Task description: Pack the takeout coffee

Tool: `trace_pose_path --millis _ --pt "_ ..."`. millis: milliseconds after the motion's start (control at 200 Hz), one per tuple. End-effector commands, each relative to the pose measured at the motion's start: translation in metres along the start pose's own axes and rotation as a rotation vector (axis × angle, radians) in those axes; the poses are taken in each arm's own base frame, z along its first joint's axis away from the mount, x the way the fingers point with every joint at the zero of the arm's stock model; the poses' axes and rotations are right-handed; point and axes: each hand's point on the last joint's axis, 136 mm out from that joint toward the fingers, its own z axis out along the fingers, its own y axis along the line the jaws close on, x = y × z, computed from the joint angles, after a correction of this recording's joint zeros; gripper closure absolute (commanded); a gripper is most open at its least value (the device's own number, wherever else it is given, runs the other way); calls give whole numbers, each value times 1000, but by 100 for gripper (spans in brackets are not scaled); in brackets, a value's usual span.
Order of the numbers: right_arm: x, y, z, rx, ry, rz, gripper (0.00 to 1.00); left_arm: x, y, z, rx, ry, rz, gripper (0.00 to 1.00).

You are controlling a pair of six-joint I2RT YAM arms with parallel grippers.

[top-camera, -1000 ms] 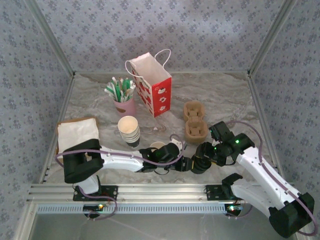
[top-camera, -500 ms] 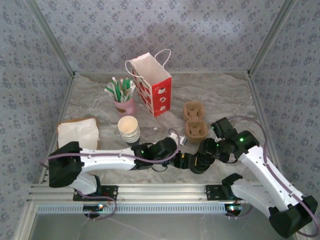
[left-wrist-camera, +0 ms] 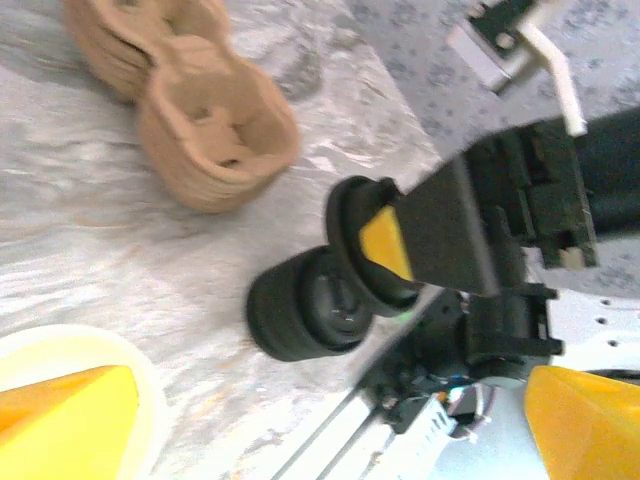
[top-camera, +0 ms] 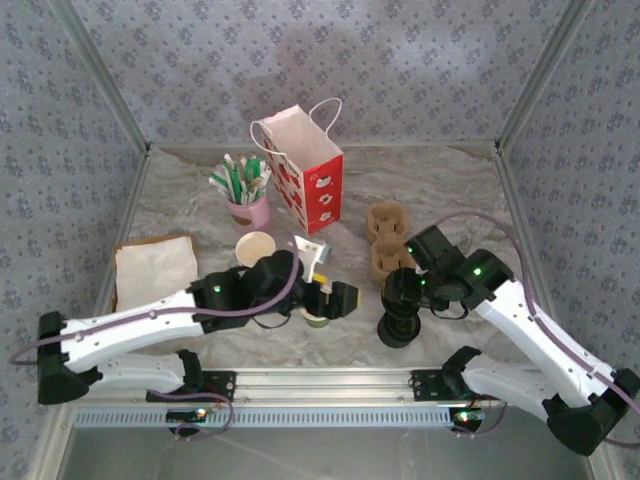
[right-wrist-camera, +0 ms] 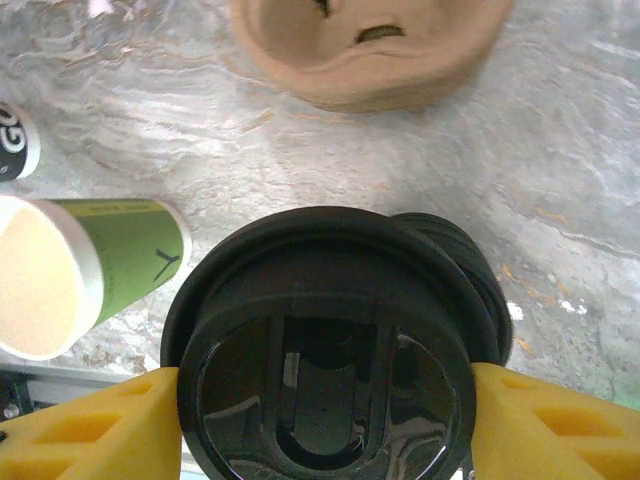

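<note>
The takeout coffee is a green-sided paper cup (top-camera: 316,318) standing open-topped near the front rail. In the left wrist view its pale rim (left-wrist-camera: 40,350) lies by one yellow finger. My left gripper (top-camera: 325,305) hovers over it, jaws wide open and holding nothing (left-wrist-camera: 330,400). My right gripper (top-camera: 400,290) is shut on a round black lid (right-wrist-camera: 325,330), with yellow pads on both sides (right-wrist-camera: 325,400). It holds the lid just above the pile of black lids (top-camera: 397,330), which also shows in the wrist views (left-wrist-camera: 300,305) (right-wrist-camera: 470,270). The cup (right-wrist-camera: 120,260) sits left of the held lid.
Brown pulp cup carriers (top-camera: 388,240) lie behind the lid pile. A red-and-white paper bag (top-camera: 305,180) stands open at the back. Beside it are a pink cup of stirrers (top-camera: 245,200), a stack of white cups (top-camera: 255,248) and napkins (top-camera: 155,265). The aluminium rail (top-camera: 300,385) runs along the front.
My left gripper has opened wide and drawn back left from the lid pile, beside the cup. My right gripper has risen off the pile with a lid in it.
</note>
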Motion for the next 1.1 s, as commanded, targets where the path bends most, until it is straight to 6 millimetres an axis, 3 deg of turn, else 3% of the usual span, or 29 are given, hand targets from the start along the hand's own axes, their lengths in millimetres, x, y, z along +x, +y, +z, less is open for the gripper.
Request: trace_pose_path --millis 0,225,460,575,765,1094 --pt "-11 22 -5 -27 -49 -92 32 -3 30 -28 -109 -6 26 1" --pt "-8 69 6 -63 -13 -280 30 1 63 -63 -164 -19 -2 1" --pt "-1 111 22 -27 32 -422 30 27 98 -77 -209 15 -80 0" --pt "3 128 31 -10 42 -510 30 32 106 -85 -211 -3 -106 1" --pt "9 146 46 11 65 -563 30 37 115 -94 -214 -36 -126 1" --pt "9 163 62 30 81 -598 30 42 123 -92 -228 -44 -137 1"
